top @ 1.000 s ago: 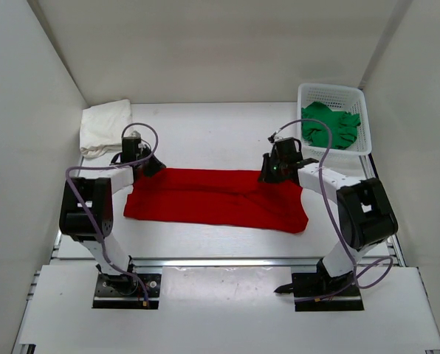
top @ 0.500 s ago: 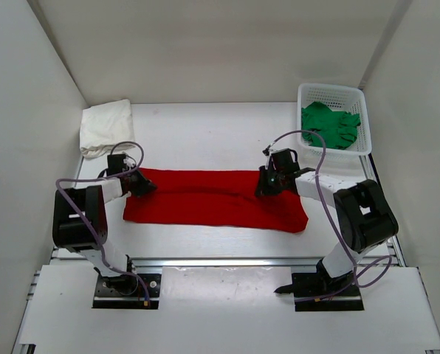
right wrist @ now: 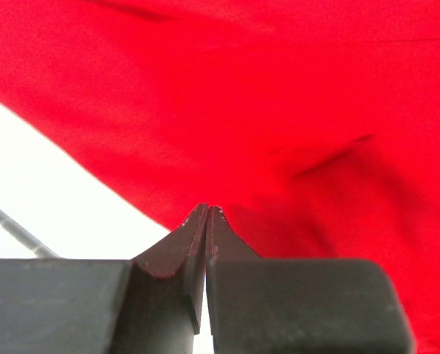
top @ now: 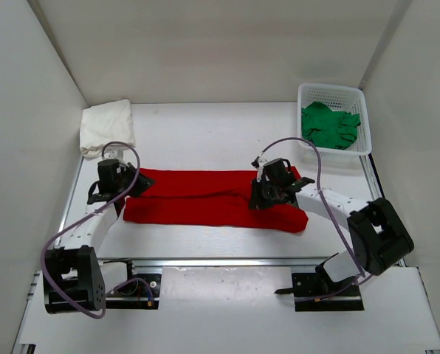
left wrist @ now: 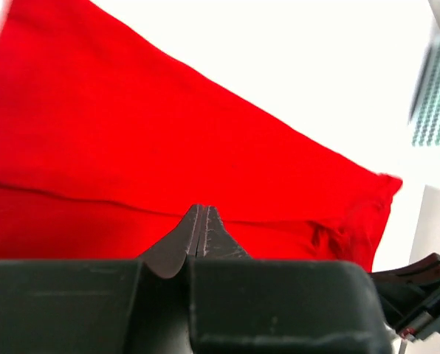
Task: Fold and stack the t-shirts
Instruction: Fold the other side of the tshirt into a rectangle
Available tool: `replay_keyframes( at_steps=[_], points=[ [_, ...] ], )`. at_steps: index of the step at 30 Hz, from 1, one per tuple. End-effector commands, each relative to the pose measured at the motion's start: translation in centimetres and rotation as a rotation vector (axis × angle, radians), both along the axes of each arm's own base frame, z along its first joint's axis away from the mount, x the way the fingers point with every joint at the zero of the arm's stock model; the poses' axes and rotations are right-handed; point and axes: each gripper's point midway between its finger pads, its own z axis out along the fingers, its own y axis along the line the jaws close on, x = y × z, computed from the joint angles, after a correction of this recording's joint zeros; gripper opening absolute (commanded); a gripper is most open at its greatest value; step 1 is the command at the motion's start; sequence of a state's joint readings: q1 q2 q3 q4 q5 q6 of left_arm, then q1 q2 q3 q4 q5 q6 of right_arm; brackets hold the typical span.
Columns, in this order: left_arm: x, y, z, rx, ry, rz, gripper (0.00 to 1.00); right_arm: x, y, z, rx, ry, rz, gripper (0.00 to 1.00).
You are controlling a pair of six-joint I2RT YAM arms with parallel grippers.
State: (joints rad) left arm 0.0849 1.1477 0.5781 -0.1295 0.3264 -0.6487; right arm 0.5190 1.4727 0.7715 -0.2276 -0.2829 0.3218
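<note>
The red t-shirt (top: 212, 199) lies folded into a long strip across the middle of the table. It fills the left wrist view (left wrist: 168, 133) and the right wrist view (right wrist: 279, 96). My left gripper (top: 131, 184) is shut at the shirt's left end, with no cloth showing between its fingertips (left wrist: 200, 212). My right gripper (top: 260, 196) is shut over the shirt's right part, its fingertips (right wrist: 207, 211) also bare. The white t-shirt (top: 105, 127) lies folded at the back left. The green t-shirt (top: 329, 124) lies crumpled in the basket.
The white mesh basket (top: 331, 89) stands at the back right corner. White walls close in the left, back and right sides. A metal rail (top: 227, 259) runs along the table's near edge in front of the arm bases.
Both grippers have moved from the shirt's far edge towards me and to the left. The left arm has swung out to the left. The red shirt has barely changed shape.
</note>
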Motion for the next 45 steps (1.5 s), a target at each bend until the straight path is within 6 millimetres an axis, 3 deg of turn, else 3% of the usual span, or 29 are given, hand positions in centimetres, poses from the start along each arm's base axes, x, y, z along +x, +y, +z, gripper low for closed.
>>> replay_keyframes(
  at_steps=[1, 3, 7, 11, 15, 18, 24, 28, 31, 34, 37, 40, 45],
  points=[
    [1.6, -1.0, 0.9, 0.027, -0.040, 0.014, 0.03, -0.1, 0.2, 2.8, 0.010, -0.076, 0.012, 0.00],
    [2.3, -4.4, 0.6, 0.016, -0.045, -0.064, 0.02, 1.6, -0.4, 4.3, 0.043, -0.124, -0.051, 0.02],
    [2.9, -6.8, -1.6, 0.006, 0.028, -0.123, 0.01, 3.3, -1.3, 3.8, 0.024, -0.118, -0.095, 0.34],
    [3.0, -5.3, -3.5, -0.080, 0.059, -0.067, 0.01, 3.9, -1.8, 1.6, -0.010, -0.084, -0.127, 0.41],
    [1.6, -0.8, -4.9, -0.160, 0.060, 0.089, 0.02, 4.5, -1.5, 0.6, 0.011, -0.056, -0.135, 0.41],
    [0.7, 1.1, -5.6, -0.167, 0.071, 0.154, 0.02, 4.4, -1.3, 0.2, 0.031, -0.054, -0.136, 0.40],
    [-0.8, 3.2, -6.7, -0.192, 0.084, 0.254, 0.02, 4.1, -0.6, -0.6, 0.062, -0.027, -0.137, 0.25],
    [-0.7, 5.2, -5.7, -0.197, 0.051, 0.327, 0.01, 4.0, -0.5, -0.6, 0.068, -0.029, -0.141, 0.09],
    [-0.8, 5.6, -3.3, -0.174, -0.044, 0.347, 0.03, 4.0, -0.4, 0.3, 0.077, -0.052, -0.144, 0.01],
    [-0.2, 4.6, -1.1, -0.123, -0.117, 0.303, 0.05, 3.4, -0.1, 1.0, 0.073, -0.059, -0.137, 0.00],
    [0.7, 0.1, 0.7, -0.102, -0.146, 0.146, 0.06, 2.5, 0.6, 2.7, 0.101, -0.073, -0.122, 0.00],
    [0.4, -4.2, 0.6, -0.083, -0.140, 0.023, 0.06, 0.8, 1.1, 3.3, 0.121, -0.057, -0.109, 0.00],
    [0.3, -7.2, -0.3, -0.108, -0.122, -0.045, 0.06, -1.7, 1.7, 2.6, 0.149, 0.014, -0.116, 0.03]
  ],
)
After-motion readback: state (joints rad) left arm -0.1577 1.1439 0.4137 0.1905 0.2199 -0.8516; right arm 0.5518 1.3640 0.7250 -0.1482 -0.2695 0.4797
